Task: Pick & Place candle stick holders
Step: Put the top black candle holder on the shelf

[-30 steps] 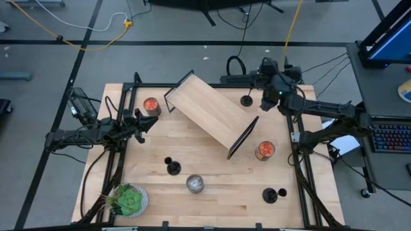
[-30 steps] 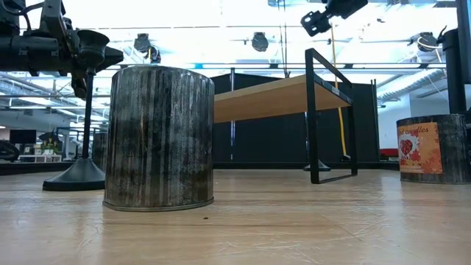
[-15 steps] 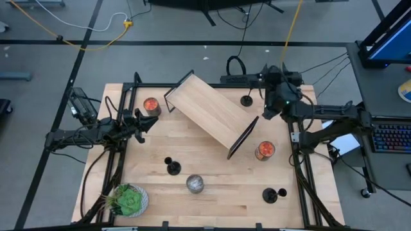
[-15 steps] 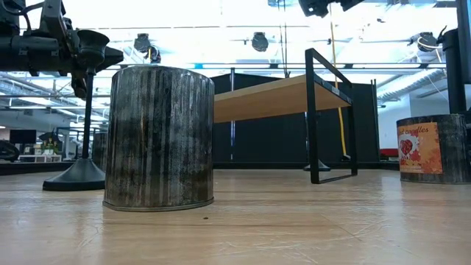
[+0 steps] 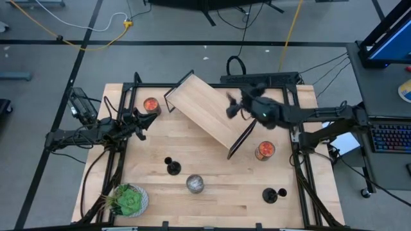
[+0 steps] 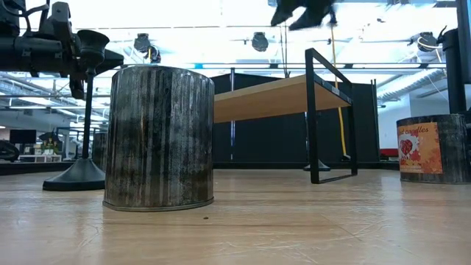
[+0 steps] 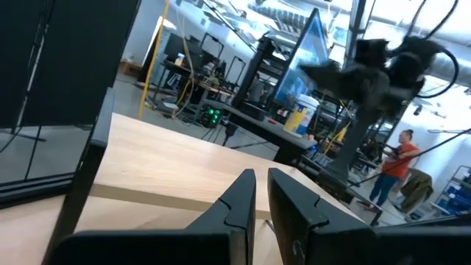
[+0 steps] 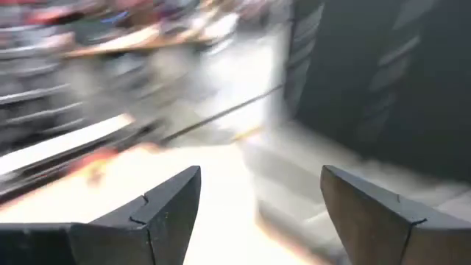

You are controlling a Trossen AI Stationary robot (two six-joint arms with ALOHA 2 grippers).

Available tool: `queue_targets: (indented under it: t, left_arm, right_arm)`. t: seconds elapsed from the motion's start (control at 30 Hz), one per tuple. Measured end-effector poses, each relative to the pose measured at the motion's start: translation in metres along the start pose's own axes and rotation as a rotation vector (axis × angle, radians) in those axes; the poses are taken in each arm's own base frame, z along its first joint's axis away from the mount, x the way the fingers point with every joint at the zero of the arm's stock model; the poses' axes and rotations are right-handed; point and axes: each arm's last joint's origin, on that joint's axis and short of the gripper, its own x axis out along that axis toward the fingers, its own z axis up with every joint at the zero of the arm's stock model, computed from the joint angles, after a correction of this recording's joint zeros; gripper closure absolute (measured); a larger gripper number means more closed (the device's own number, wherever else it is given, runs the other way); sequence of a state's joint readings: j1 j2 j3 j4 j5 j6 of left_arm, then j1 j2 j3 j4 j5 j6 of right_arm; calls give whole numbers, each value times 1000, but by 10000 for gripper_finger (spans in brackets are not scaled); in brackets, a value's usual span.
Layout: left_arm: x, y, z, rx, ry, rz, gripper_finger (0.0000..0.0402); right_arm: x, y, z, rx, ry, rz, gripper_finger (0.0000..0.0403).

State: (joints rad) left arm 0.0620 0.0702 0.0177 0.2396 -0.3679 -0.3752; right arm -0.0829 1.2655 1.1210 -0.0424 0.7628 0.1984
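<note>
right end effector (image 5: 232, 108) open, blurred over shelf (image 5: 209, 112) | left end effector (image 5: 140, 123) closed

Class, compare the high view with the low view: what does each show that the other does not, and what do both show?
Only the high view: the potted plant and a candle stick holder right of the silver jar. Only the low view: the orange jar's label and ceiling lights. Both: the silver jar, the wooden shelf, and the right gripper above it. The left gripper waits at the table's left.
</note>
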Motion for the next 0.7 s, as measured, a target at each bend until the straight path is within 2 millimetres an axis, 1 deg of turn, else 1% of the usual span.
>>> queue_targets:
  t: [0.03, 0.1, 0.2, 0.27, 0.37, 0.57, 0.7]
  left_arm:
    - [0, 0, 0, -3, 0, 0, 360]
    - [0, 0, 0, -17, 0, 0, 360]
    - [0, 0, 0, -39, 1, 0, 360]
    - [0, 0, 0, -56, 1, -1, 360]
    - [0, 0, 0, -75, 1, -1, 360]
    - [0, 0, 0, -105, 2, -2, 360]
    - [0, 0, 0, -102, 3, -2, 360]
  right_arm:
    - [6, -3, -4, 24, 50, 43, 128]
    - [15, -8, -8, 49, 89, 59, 128]
    - [23, -18, -4, 101, 91, 77, 129]
    - [29, -33, 5, 171, 123, 105, 128]
    - [38, -60, 12, 221, 238, 104, 129]
    - [43, -98, 15, 275, 494, 42, 129]
    - [45, -112, 21, 337, 526, 101, 128]
